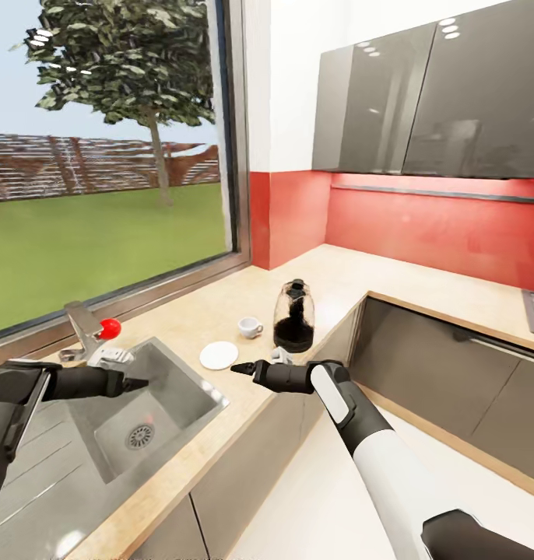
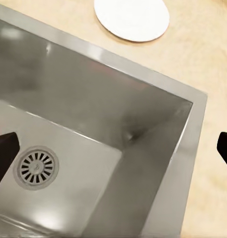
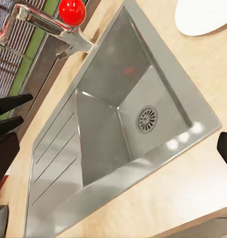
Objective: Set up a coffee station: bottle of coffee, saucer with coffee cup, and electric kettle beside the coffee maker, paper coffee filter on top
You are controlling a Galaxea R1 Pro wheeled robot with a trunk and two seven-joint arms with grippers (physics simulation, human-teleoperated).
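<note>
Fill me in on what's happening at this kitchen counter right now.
A two-armed robot faces a corner countertop under a window, setting up a coffee station. Both grippers are open and hold nothing: the left gripper hovers over the sink, the right gripper hovers at the counter's front edge near the white saucer. The coffee cup sits on the counter beside the saucer, not on it, and the coffee maker stands just past it.
</note>
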